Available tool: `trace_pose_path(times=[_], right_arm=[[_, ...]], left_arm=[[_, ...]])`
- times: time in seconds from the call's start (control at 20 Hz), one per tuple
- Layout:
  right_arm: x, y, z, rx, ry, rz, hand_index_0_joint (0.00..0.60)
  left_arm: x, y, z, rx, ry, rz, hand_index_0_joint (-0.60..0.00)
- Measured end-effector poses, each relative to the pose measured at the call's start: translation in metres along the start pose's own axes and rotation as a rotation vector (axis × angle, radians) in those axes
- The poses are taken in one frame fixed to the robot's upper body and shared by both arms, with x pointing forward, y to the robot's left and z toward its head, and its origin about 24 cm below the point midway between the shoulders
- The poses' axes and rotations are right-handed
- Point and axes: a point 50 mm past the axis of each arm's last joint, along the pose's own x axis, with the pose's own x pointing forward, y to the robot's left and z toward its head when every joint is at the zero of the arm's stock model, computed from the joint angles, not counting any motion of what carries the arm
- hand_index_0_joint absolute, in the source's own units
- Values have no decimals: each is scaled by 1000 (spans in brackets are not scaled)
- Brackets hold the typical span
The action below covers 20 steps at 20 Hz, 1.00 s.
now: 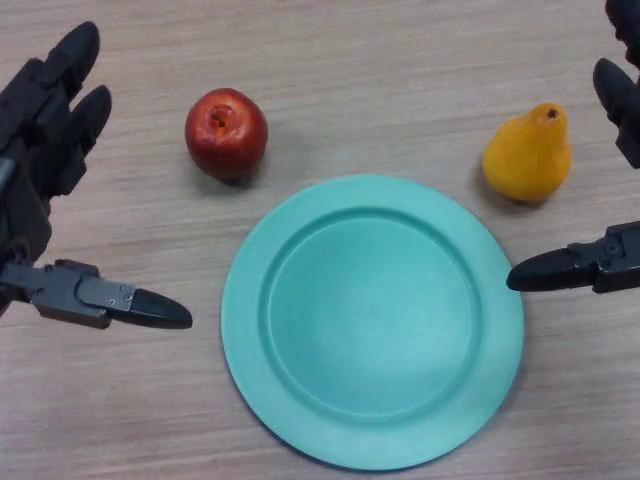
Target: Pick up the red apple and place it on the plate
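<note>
Black and blocky, the robot's left hand (45, 150) enters from the left edge with its thick fingers straight and its thumb pointing toward the plate, holding nothing. Just beyond its fingertips, apart from them, sits the red apple (226, 133), round and glossy, stem dimple facing up, resting on the worktop (380, 70) near the plate's upper left rim. The plate (250, 300) is round, smooth, matte teal with a raised rim, and nothing lies on it. At the right edge, the right hand (610, 262) is also spread open, its thumb tip reaching the plate's right rim. Beyond its fingers and thumb, apart from them, stands a yellow-orange pear (528, 155). The worktop has a pale wood-grain surface. No writing is visible.
</note>
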Motion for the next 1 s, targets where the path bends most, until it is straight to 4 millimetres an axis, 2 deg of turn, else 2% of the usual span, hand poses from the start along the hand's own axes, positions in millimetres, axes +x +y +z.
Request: trace_pose_path(times=[0.25,0.45,0.55,0.7,1.0], right_arm=[[2,10,1,1,-3,65,0],[3,10,3,1,-13,73,0],[3,10,3,0,-13,75,0],[2,12,3,-3,-12,116,0],[-3,7,5,-11,-4,99,0]], left_arm=[[-1,2,-4,-16,15,4,0],[-2,2,-1,-27,19,-10,0],[3,6,-7,-25,48,-21,0],[18,13,-16,-46,79,-15,0],[74,15,-38,125,19,30,0]])
